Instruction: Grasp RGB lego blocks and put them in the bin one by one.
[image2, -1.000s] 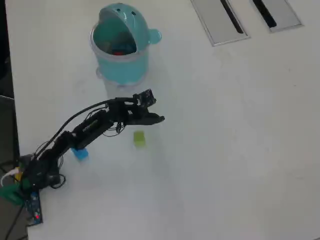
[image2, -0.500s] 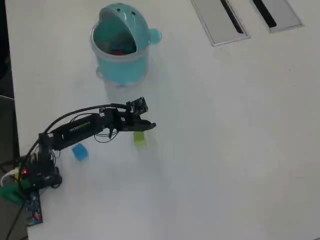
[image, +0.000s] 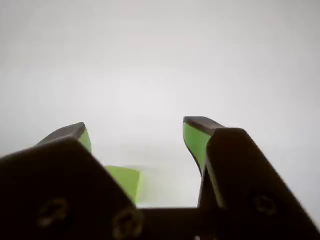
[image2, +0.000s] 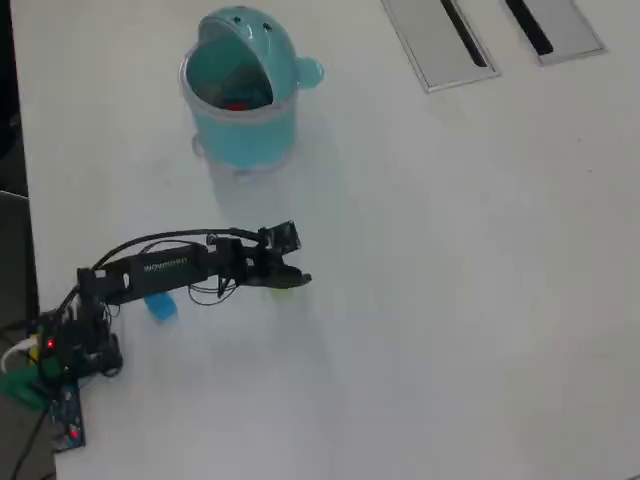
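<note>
The small yellow-green cube-shaped lego block (image: 125, 181) lies on the white table (image2: 450, 300) low between the two black jaws of the gripper (image: 135, 137), closer to the jaw on the left of the wrist view, with part of it hidden behind that jaw's body; whether it touches the jaw cannot be told. The jaws stand apart, with bare table showing between their green-faced tips, and they are not clamped on the block. In the overhead view the gripper (image2: 290, 282) sits right over the same yellow-green block (image2: 283, 292), of which only a sliver shows under the black tips. The thin black arm (image2: 170, 268) stretches almost level across the table from its base (image2: 75, 345) at the lower left of the overhead view toward the right, reaching low and long with the wrist bent down to the surface. The small blue cube-shaped lego block (image2: 160, 305) rests on the table just below the arm's middle span, well apart from the gripper. The teal-blue round plastic bin (image2: 240, 95) with its domed hood lid stands at the top of the overhead view, well away from the gripper, and a bit of red, the red lego block (image2: 237, 103), shows inside its opening. Two grey slotted panels (image2: 440, 40) lie flat at the top right.
</note>
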